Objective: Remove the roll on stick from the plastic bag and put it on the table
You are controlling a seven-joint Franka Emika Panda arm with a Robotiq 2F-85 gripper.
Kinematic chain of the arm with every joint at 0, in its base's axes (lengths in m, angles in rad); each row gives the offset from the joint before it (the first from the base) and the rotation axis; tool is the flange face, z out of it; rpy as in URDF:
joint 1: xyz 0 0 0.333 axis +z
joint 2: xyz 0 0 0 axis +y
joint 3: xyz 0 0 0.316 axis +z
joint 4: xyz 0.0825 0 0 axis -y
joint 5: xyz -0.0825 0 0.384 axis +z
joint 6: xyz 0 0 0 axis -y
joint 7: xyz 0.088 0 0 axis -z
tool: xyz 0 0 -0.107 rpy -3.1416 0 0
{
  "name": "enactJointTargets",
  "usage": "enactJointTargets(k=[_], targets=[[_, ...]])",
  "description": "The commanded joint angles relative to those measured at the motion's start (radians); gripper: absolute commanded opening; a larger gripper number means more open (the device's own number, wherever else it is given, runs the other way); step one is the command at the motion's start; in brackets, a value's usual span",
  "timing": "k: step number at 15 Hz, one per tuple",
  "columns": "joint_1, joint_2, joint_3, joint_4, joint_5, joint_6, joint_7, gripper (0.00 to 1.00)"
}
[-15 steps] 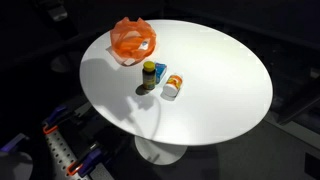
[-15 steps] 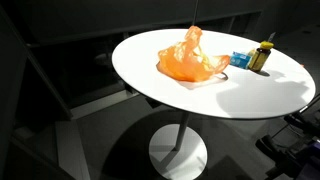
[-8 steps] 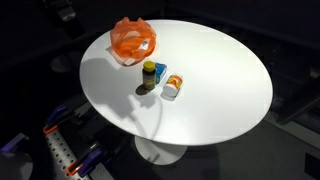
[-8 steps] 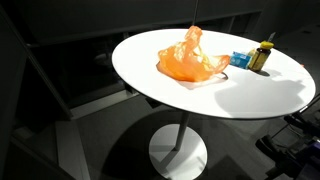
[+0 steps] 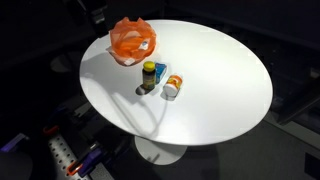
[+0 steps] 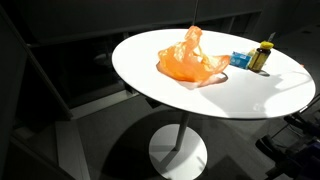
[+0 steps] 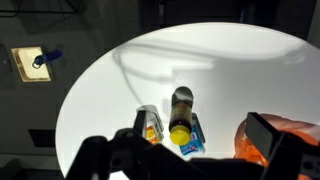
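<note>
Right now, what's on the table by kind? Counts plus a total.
Plastic bags: 1, the orange plastic bag
Bottles: 2, the dark yellow-capped bottle standing, the small white-and-orange bottle on its side
Blue packs: 1, the blue pack beside the dark bottle
Total: 4; the bag's contents can't be seen.

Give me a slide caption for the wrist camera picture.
Open gripper above a white round table with an orange plastic bag, a yellow-capped bottle and an orange-and-white container.
</note>
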Motion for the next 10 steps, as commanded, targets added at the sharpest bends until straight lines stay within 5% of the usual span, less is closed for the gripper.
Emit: enactJointTargets(k=[1, 10], targets=[[0.025, 0.155, 0.021, 0.084, 0.036, 0.029, 0.038, 1.0], [0.077, 0.369, 0.044, 0.243, 0.064, 0.011, 0.008, 1.0]])
